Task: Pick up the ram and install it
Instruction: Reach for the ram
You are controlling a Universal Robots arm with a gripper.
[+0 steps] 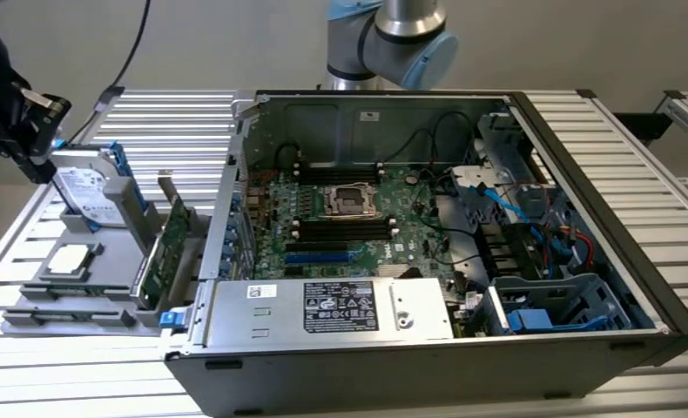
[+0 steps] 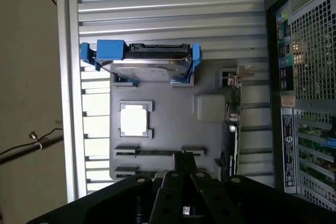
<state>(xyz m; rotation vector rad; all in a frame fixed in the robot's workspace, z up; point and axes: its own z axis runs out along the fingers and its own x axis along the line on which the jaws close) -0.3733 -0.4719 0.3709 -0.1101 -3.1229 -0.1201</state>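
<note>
**Gripper shut above parts tray; ram in its cradle**

A slatted metal worktop [image 1: 170, 122] is seen carrying an open computer case [image 1: 623, 218]. At the exterior view's left of the case lies a grey parts tray [image 1: 118, 283]. The tray is set near the worktop's edge on that side, just beside the case wall.

On the tray, a silver hard drive [image 1: 86, 187] in a blue bracket is stood at the far edge. A square processor [image 1: 71, 259] is seated near the middle. A green expansion card [image 1: 164, 248] is held upright along the edge nearest the case.

The ram [image 2: 157, 152] is noted in the wrist view as a thin dark strip. It lies lengthwise between two clips in a cradle towards the tray's near edge, on the side of the processor away from the hard drive. The strip is seen edge-on and its chips cannot be made out, so this identification is only probable. A second, similar cradle is seen closer to that edge.

The gripper [image 2: 185, 163] is held raised above the tray, apart from the ram. Its jaws are pressed together and nothing is pinched between them. In the wrist view the fingertips are lined up with the ram's cradle, towards its card-side end.

Inside the case, the motherboard [image 1: 320, 218] is laid flat, with black memory slots [image 1: 344, 231] beside the processor socket [image 1: 353, 200]. A power supply [image 1: 333, 309] is mounted along the case's near edge.
</note>
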